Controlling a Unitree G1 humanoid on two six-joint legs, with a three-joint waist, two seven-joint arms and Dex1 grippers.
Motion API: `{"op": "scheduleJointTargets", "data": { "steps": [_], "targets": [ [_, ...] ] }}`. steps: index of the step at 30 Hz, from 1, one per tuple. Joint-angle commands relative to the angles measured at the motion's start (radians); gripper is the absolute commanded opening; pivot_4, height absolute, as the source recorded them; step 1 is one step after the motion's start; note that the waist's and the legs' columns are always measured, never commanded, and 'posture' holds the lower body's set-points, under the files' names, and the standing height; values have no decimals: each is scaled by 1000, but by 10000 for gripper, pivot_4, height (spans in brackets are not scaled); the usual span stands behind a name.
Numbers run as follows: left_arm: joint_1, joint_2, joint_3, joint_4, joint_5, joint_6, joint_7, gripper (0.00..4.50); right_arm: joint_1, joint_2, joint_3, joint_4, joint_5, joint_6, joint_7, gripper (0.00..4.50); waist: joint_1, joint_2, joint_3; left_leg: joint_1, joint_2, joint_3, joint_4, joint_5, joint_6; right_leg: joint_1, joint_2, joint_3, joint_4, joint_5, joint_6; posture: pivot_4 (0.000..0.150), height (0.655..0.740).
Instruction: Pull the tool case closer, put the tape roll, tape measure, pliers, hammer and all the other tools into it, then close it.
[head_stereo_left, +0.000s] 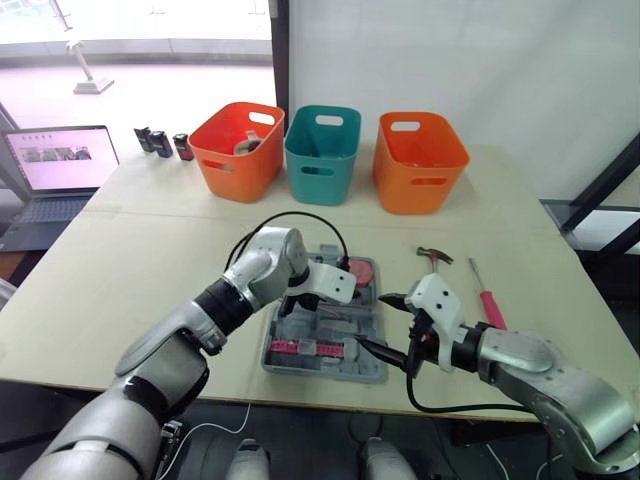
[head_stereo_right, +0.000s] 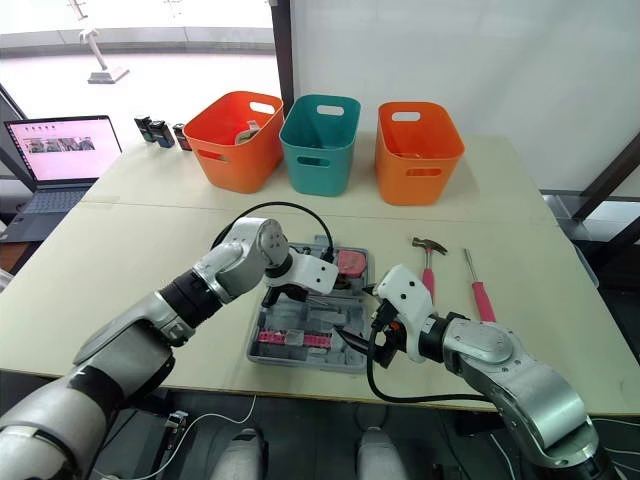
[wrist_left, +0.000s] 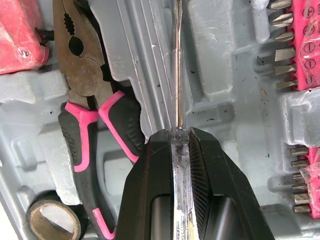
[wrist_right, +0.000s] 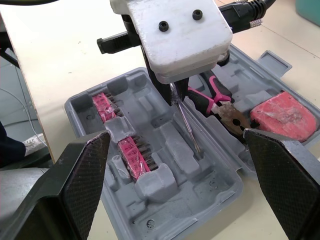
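The grey tool case (head_stereo_left: 372, 367) lies open on the table in front of me. My left gripper (wrist_left: 179, 135) hangs over its middle, shut on the clear handle of a screwdriver (wrist_left: 178, 75) whose shaft points down into the tray. In the case lie pink-handled pliers (wrist_left: 85, 100), a tape roll (wrist_left: 50, 220), a red tape measure (head_stereo_left: 360, 270) and pink bit holders (wrist_left: 300, 45). My right gripper (head_stereo_left: 378, 322) stands open at the case's right front corner, holding nothing. A hammer (head_stereo_left: 433, 258) and a pink-handled screwdriver (head_stereo_left: 488, 300) rest on the table right of the case.
Two orange bins (head_stereo_left: 238, 150) (head_stereo_left: 420, 160) and a teal bin (head_stereo_left: 322, 152) stand in a row at the back. A laptop (head_stereo_left: 55, 165) and small black items (head_stereo_left: 160, 143) sit at the far left. The table's front edge runs just below the case.
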Motion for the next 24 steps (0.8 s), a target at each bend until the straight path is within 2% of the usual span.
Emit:
{"op": "scheduleJointTargets", "data": {
  "steps": [1, 8, 10, 11, 17, 24],
  "targets": [
    [10, 9, -5, -18, 11, 2, -6, 205, -3, 3, -19, -44, 8, -8, -2, 45000, 0, 0, 0, 0, 0, 0, 0, 0, 0, 0, 0, 0, 0, 0, 0, 1500, 7400],
    [11, 12, -1, -25, 9, 6, -6, 205, -5, 2, -19, -42, 7, -8, -1, 45000, 0, 0, 0, 0, 0, 0, 0, 0, 0, 0, 0, 0, 0, 0, 0, 1500, 7400],
    [10, 11, 2, -32, 6, 6, -4, 9958, -6, 2, -18, -41, 6, -9, 0, 45000, 0, 0, 0, 0, 0, 0, 0, 0, 0, 0, 0, 0, 0, 0, 0, 1500, 7400],
    [10, 10, 3, -33, 6, 5, -3, 12985, -7, 2, -17, -40, 5, -10, 1, 45000, 0, 0, 0, 0, 0, 0, 0, 0, 0, 0, 0, 0, 0, 0, 0, 1500, 7400],
    [10, 13, 19, -50, 0, 13, 1, 42174, -9, 3, -18, -38, 8, -10, 4, 45000, 2, 0, 0, 0, 0, 0, 0, 0, 0, 0, 0, 0, 0, 0, 0, 1500, 7400],
    [-11, 27, 59, -70, -19, 6, 20, 42174, -13, 3, -16, -35, 8, -9, 6, 45000, 1, 0, 0, 0, 0, 0, 0, 0, 0, 0, 0, 0, 0, 0, 0, 1500, 7400]
  ]
}}
